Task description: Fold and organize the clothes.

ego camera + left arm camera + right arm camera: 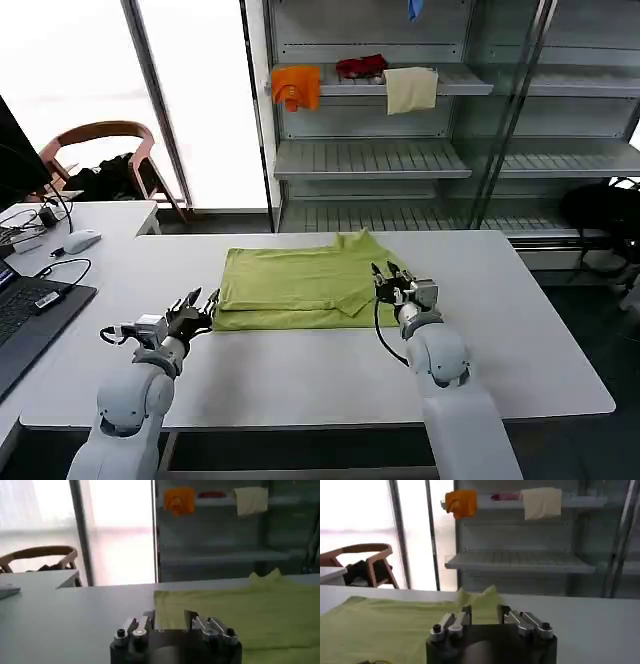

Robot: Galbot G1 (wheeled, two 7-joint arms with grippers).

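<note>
As the T-shirt lies partly folded, flat mid-surface | left hand open at its near-left corner | right hand open over its right edge | soft, light, limp cotton: pinch corners or hem.

T-shirt folded on table; both tools beside it.
</note>
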